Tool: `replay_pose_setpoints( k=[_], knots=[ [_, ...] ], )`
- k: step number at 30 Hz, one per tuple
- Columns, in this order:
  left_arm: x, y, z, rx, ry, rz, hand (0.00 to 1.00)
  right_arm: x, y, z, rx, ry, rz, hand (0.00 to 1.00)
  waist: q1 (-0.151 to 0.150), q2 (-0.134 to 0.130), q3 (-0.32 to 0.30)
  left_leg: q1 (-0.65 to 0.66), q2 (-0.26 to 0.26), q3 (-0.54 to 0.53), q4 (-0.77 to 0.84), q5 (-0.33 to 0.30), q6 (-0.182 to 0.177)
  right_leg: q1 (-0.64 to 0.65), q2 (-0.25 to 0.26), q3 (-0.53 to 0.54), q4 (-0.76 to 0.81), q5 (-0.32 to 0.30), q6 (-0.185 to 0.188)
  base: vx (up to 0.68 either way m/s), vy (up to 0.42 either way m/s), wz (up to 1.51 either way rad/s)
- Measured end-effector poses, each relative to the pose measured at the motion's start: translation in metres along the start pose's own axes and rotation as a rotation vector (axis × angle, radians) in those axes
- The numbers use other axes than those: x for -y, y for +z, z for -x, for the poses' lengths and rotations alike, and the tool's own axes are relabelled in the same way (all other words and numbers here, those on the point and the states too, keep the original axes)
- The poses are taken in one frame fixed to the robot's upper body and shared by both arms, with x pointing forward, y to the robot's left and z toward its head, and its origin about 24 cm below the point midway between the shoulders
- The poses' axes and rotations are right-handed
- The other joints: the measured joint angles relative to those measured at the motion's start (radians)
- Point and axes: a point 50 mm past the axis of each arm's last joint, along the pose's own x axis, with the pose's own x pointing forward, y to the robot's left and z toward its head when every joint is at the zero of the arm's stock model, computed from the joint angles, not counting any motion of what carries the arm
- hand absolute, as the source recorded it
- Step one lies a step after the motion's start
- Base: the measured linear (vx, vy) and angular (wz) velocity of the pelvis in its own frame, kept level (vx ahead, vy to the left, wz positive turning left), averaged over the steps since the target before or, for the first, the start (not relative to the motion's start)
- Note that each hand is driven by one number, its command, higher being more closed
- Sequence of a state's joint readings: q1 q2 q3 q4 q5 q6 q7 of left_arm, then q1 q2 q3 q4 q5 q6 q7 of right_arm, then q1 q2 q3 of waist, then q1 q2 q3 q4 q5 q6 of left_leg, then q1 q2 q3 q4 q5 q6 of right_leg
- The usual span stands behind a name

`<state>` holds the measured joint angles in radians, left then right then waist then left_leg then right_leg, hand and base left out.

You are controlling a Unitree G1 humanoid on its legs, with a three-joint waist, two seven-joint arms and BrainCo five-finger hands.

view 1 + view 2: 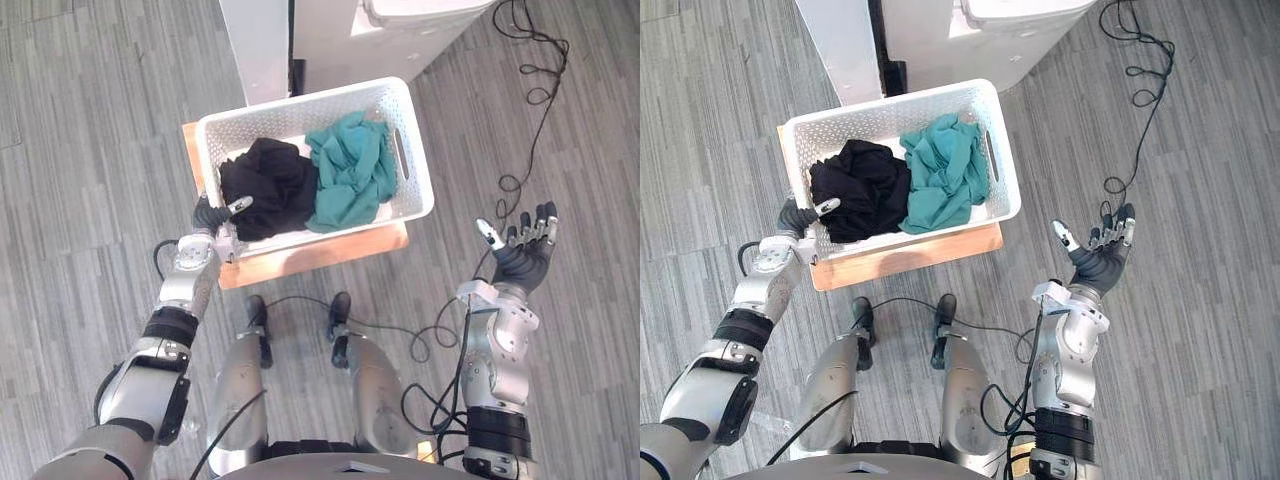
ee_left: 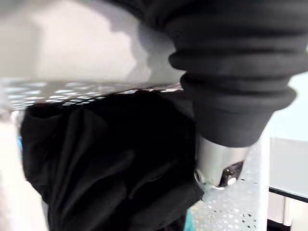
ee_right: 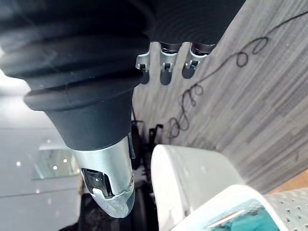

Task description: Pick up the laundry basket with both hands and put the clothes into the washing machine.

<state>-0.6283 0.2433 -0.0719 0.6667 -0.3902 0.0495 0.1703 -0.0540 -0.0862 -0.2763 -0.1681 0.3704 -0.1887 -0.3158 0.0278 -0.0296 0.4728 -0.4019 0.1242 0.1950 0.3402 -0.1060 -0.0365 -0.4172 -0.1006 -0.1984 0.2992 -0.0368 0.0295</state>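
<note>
A white perforated laundry basket (image 1: 412,200) stands on a low wooden stand (image 1: 330,252) in front of me. Inside it lie a black garment (image 1: 268,185) on the left and a teal garment (image 1: 350,170) on the right. My left hand (image 1: 212,217) is at the basket's near left corner, with its thumb (image 2: 219,163) reaching over the rim above the black garment (image 2: 106,163). My right hand (image 1: 525,248) hovers open well to the right of the basket and apart from it. The white washing machine (image 1: 400,30) stands just behind the basket.
A white upright panel (image 1: 255,45) stands left of the washing machine with a dark gap between them. Grey wood-look floor surrounds the stand. The basket's right handle slot (image 1: 401,152) faces the open floor on the right hand's side.
</note>
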Motion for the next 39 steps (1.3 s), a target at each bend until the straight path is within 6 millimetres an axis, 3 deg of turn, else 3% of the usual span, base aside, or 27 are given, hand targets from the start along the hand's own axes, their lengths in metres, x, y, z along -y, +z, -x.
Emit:
replay_pose_setpoints(
  k=[7,15,18,26,34,39],
  knots=[
    [-0.003,-0.001,-0.012,-0.045,0.067,0.079,0.00,-0.023,0.019,-0.017,0.087,0.053,-0.116,0.00,0.010,0.000,0.000,-0.007,0.019,0.022,0.028,-0.013,-0.001,-0.005,0.012,0.020,-0.001,0.016,-0.001,-0.04,-0.005,-0.11],
    [0.009,0.034,-0.024,0.043,0.044,0.080,0.00,-0.065,0.084,-0.064,0.320,0.241,-0.271,0.00,0.019,-0.002,0.001,-0.101,0.026,-0.004,0.058,0.007,0.007,-0.059,0.013,-0.007,-0.021,0.056,-0.004,-0.05,0.001,0.06],
    [0.016,0.045,-0.026,0.081,0.016,0.059,0.00,-0.088,0.095,-0.082,0.325,0.359,-0.265,0.00,0.027,-0.006,0.003,-0.128,0.028,-0.008,0.060,0.012,0.013,-0.073,0.013,-0.018,-0.032,0.071,-0.004,-0.02,-0.010,0.11],
    [0.023,0.057,-0.021,0.159,-0.089,-0.018,0.00,-0.127,0.092,-0.095,0.214,0.637,-0.156,0.00,0.037,-0.020,0.010,-0.184,0.043,-0.026,0.078,0.023,0.014,-0.080,0.021,-0.060,-0.067,0.091,-0.005,0.03,-0.010,0.10],
    [0.008,0.059,-0.019,0.164,-0.105,-0.102,0.00,-0.142,0.062,-0.099,0.063,0.749,-0.001,0.00,0.051,-0.025,0.009,-0.215,0.057,-0.033,0.095,0.015,0.012,-0.097,0.029,-0.070,-0.069,0.093,-0.006,0.03,-0.019,0.00],
    [0.005,0.063,-0.018,0.187,-0.118,-0.141,0.00,-0.147,0.056,-0.110,0.007,0.779,0.081,0.00,0.048,-0.024,0.008,-0.240,0.081,-0.029,0.103,0.017,0.008,-0.109,0.040,-0.093,-0.069,0.093,-0.007,0.02,-0.056,0.04]
  ],
)
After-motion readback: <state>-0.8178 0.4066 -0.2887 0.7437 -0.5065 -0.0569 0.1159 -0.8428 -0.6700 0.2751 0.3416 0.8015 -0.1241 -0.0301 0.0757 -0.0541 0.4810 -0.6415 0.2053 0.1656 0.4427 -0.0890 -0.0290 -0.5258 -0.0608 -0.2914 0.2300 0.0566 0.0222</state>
